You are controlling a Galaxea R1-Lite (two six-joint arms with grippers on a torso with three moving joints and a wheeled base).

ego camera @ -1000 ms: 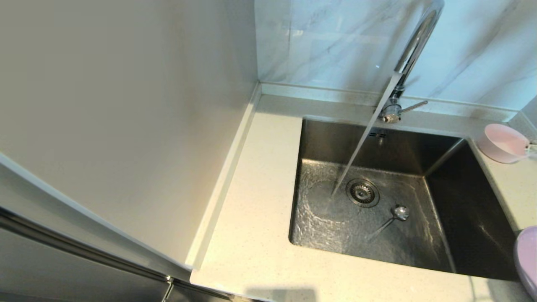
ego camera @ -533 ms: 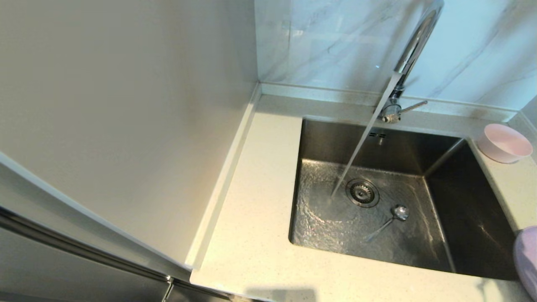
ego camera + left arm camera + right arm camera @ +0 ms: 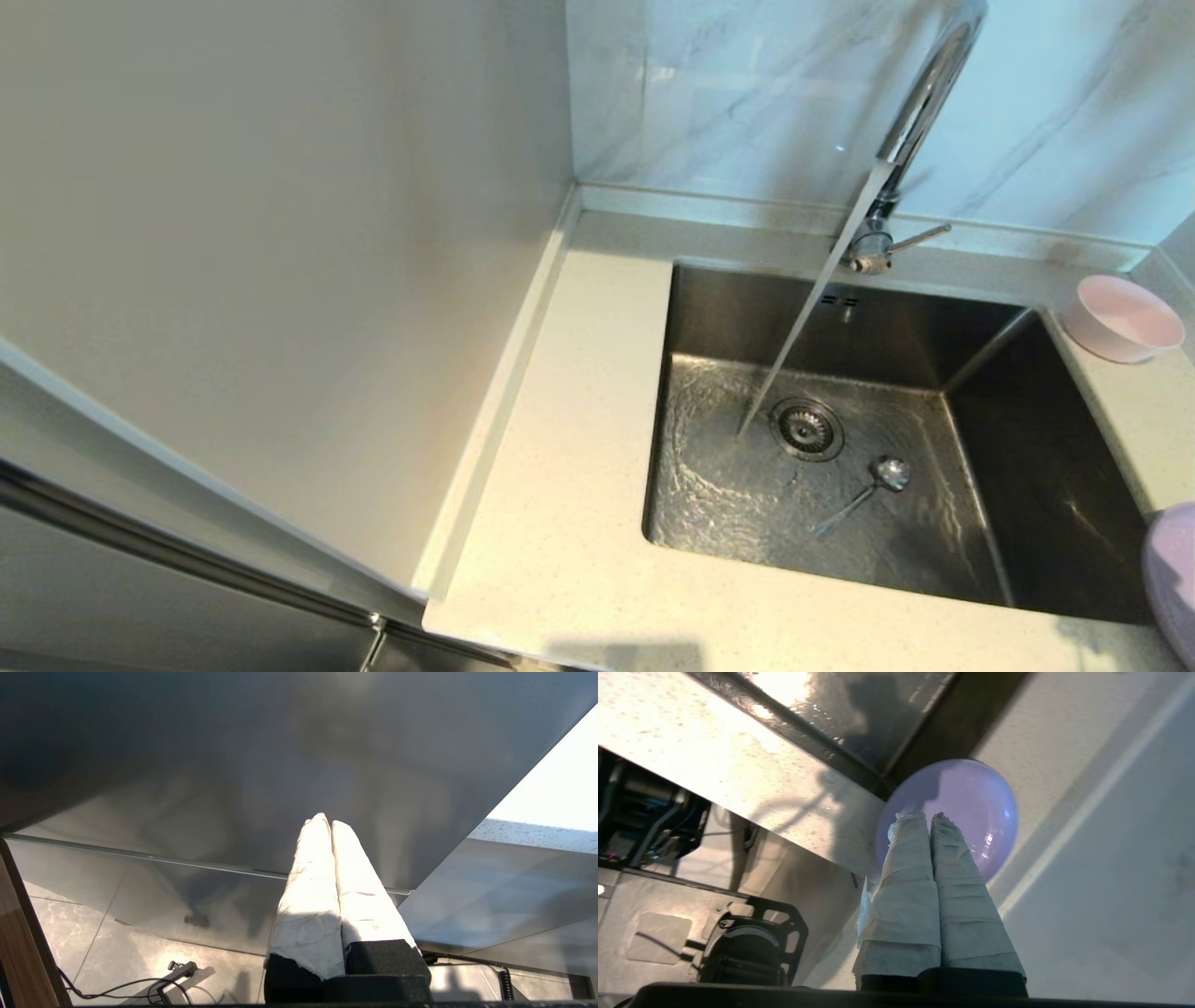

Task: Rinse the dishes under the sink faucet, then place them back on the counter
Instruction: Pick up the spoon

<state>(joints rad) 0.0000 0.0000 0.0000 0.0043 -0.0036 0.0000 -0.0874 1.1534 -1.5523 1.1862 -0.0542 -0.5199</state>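
Water runs from the chrome faucet [image 3: 920, 103] into the steel sink [image 3: 738, 485], landing left of the drain strainer [image 3: 807, 429]. The silver spoon [image 3: 864, 495] lies on the sink floor, right of the stream. The pale-pink bowl [image 3: 1120, 319] stands on the cream counter [image 3: 560, 467] at the sink's far right corner. The lilac plate [image 3: 1174, 569] [image 3: 966, 807] rests on the counter's right edge. My right gripper [image 3: 928, 814] hovers shut and empty above the plate. My left gripper [image 3: 325, 820] is shut and empty, parked low beside a grey cabinet panel. Neither gripper shows in the head view.
A tall cream side panel [image 3: 280, 280] walls off the counter's left. The marble wall [image 3: 728, 93] rises behind the faucet. The faucet lever [image 3: 920, 238] points right. Below the counter edge, the robot's dark base [image 3: 742, 947] and the floor show.
A second ago something white touched the bowl's right rim at the frame edge; it has since withdrawn and the bowl sits alone. The plate's visible edge stayed in place. Water keeps running.
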